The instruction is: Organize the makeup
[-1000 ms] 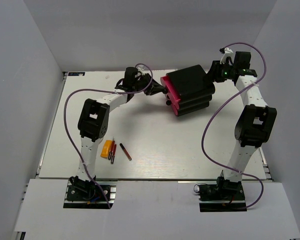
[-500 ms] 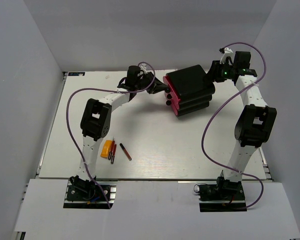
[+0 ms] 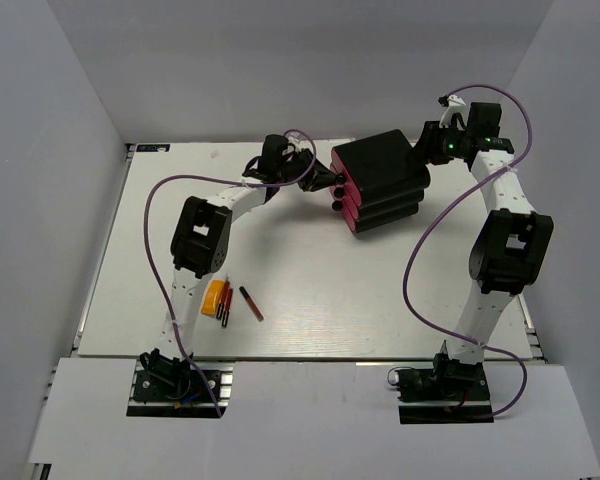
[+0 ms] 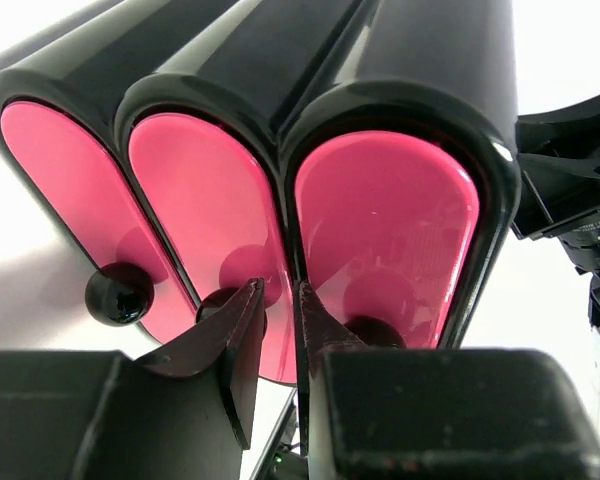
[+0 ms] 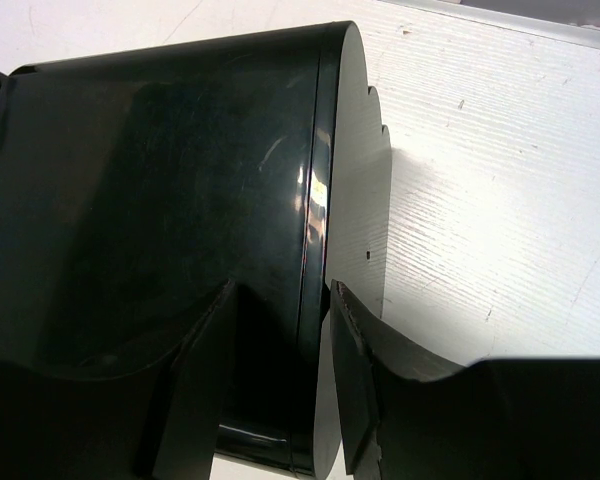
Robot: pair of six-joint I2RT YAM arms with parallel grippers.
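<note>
Both arms: white links w/ chunky black joint housings, black bases bolted at table edge. Purple cable loops along each arm from base to wrist. Right arm shows a small green LED near wrist plus a white connector on top. Left gripper (image 4: 275, 330) & right gripper (image 5: 280, 375): matte black, tapered wedge-like fingers on blocky black bodies.

Thin pencils (image 3: 248, 303) (too small) blur together beside the orange tube (image 3: 214, 298).
</note>
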